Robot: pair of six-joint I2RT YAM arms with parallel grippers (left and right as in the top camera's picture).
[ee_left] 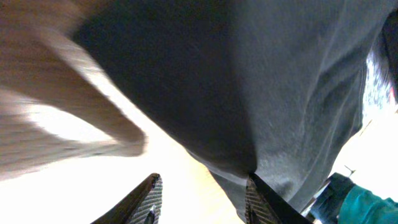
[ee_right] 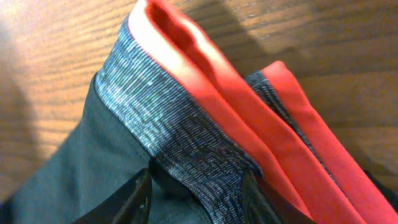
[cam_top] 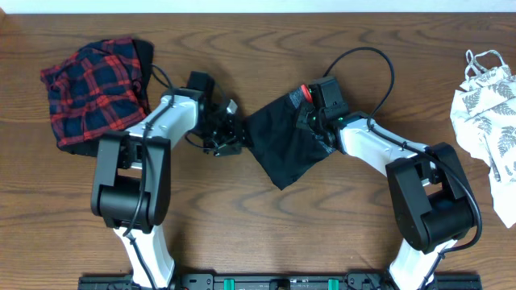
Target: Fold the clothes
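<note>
The black leggings lie in a folded diamond at mid-table. Their grey-and-coral waistband sits at the upper right corner. My right gripper is over that corner. In the right wrist view its jaws stand open, with the grey band filling the gap between them. My left gripper is at the leggings' left corner. In the blurred left wrist view the left gripper is open, and the black cloth hangs by its right finger.
A red-navy plaid piece is bunched at the far left of the wooden table. A white leaf-print top lies at the right edge. Both arm bases stand at the near edge.
</note>
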